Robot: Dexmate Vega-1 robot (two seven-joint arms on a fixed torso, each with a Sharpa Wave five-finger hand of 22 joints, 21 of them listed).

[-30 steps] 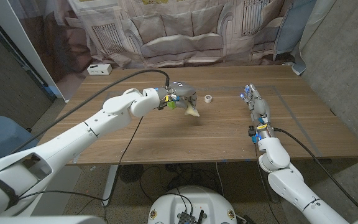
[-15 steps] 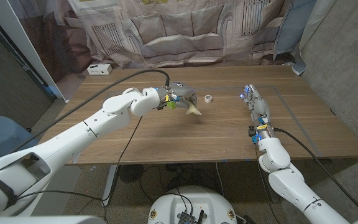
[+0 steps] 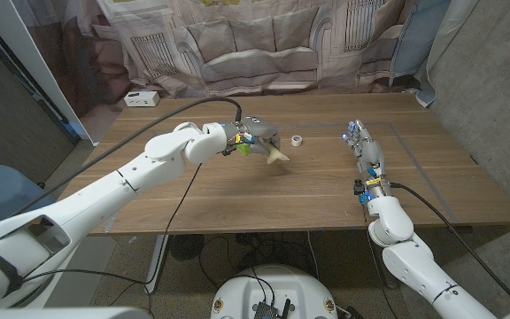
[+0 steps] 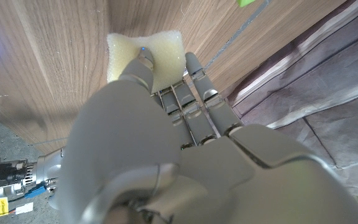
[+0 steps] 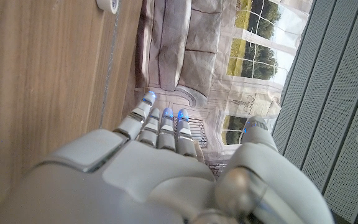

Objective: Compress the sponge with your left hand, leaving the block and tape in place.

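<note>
Sponge point(image 3: 275, 156) unmoved in left hand point(image 3: 259, 135) fingers point(image 4: 143, 65)

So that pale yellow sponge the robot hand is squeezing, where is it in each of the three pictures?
Head view: the sponge sits mid-table, at the fingertips of the left robot hand, just left of the tape roll.
Left wrist view: near the top, left of centre, pinched by that hand's fingers.
Right wrist view: not in it.
Shared landmark: the wooden table, whose grain runs through all three; the tape roll also links head and right wrist views.
</note>
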